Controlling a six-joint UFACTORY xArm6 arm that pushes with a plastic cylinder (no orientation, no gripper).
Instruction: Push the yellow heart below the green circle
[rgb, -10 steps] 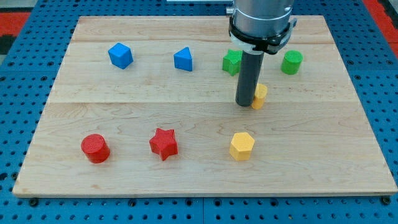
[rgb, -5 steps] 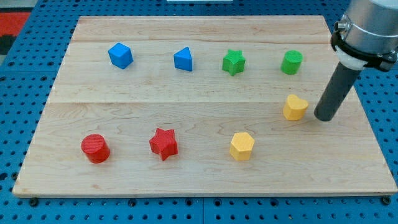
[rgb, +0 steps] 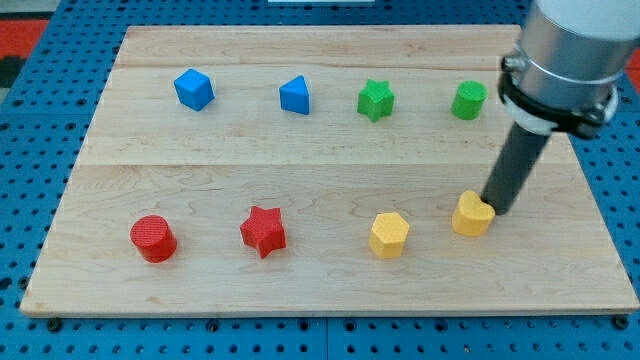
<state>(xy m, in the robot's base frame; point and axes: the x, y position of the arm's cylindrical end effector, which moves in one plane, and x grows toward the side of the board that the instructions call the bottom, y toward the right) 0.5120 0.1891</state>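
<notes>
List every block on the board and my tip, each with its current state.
yellow heart: flat on board, below green circle, tip at its right
green circle: upright, alone
green star: flat, alone
blue triangle: resting, alone
blue cube: resting, alone
yellow hexagon: flat, left of heart
red star: flat
red circle: upright
my tip: down, beside heart
</notes>
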